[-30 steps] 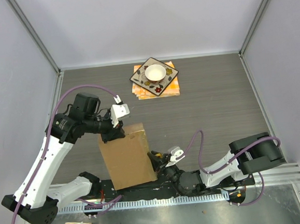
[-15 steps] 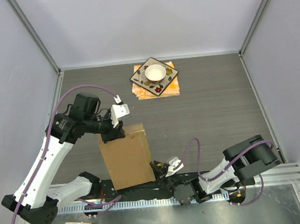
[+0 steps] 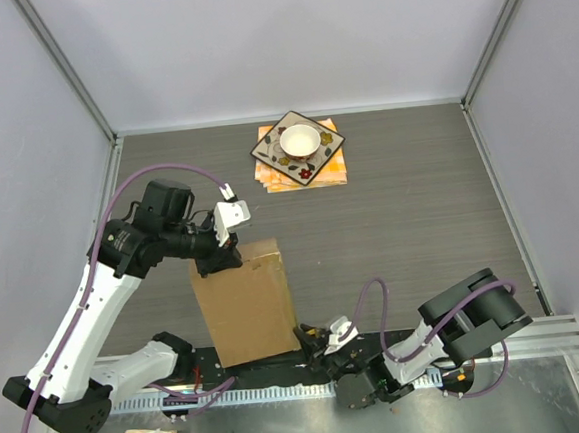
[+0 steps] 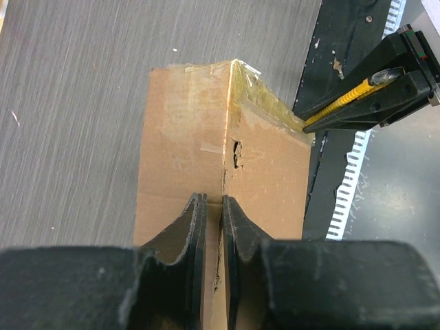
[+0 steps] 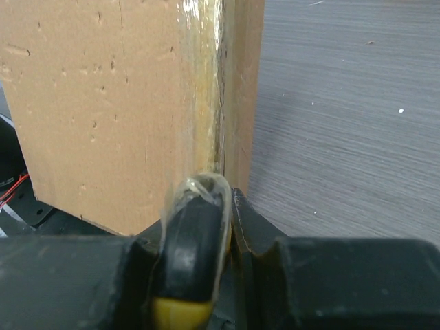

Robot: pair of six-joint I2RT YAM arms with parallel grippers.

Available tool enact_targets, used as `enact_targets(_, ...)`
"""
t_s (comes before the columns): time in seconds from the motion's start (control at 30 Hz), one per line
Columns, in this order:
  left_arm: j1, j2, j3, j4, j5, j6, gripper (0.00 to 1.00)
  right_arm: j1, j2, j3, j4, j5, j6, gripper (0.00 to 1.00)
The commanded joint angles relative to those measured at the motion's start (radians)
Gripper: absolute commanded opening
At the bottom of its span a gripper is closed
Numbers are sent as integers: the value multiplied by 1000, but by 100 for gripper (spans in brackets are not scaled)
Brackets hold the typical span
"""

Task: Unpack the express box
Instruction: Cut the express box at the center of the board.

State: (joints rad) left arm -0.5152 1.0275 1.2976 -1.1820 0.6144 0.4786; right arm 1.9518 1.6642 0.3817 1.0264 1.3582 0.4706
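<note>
the left gripper is on the left, on a white arm. its two black fingers are drawn almost together and pinch the top edge of the express box, a plain brown cardboard box, shallow and roughly square. the box is raised off its flat side: it rests on its near edge at the front of the grey wood-grain table, by the black base strip, and one broad face shows to the overhead camera. it is closed, so its contents cannot be seen. yellowed clear tape runs along its seam and corner, and the cardboard has a small tear beside the seam.

just right of the box's near corner sits the right gripper, low over the base strip. its claw is closed on a thin yellow-and-black tool, whose tip meets the taped corner. from the right wrist, a curl of clear tape lies over the tool's rounded black end.

well apart, at the back of the table, an orange-patterned square plate lies on a stack of orange cloths. a round white bowl sits in the plate, its inside plain white.
</note>
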Motion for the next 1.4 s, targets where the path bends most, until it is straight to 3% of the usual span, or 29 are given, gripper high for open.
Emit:
enact_targets(0.0,0,5,-4,-258,-19,-29,0,36,32,-40,-25,-140,135,1)
enact_targets(0.17,-2,17,19,-265,-21,-21,0,71,-122,-79,-153,-108,160,1)
enact_targets(0.3,0,37,40,-277,-7,-12,0,73,-337,-112,-154,-32,-27,1)
enact_targets(0.33,0,40,45,-283,1,-6,0,62,-381,-142,-23,-2,-226,1)
enact_targets(0.43,-2,54,49,-298,48,6,0,-13,-538,-196,369,-77,-563,1)
enact_targets(0.5,-2,60,48,-301,80,21,0,-109,-618,-187,419,-154,-716,1)
enact_targets(0.67,-8,88,49,-317,74,46,0,-322,-641,-64,313,-457,-710,1)
enact_targets(0.83,-8,88,51,-298,45,38,0,-454,-546,22,322,-609,-668,1)
enact_targets(1.0,-8,66,40,-298,19,38,0,-465,-495,71,301,-691,-652,1)
enact_targets(1.37,-9,-17,-12,-301,-4,72,0,-465,-382,98,327,-693,-607,1)
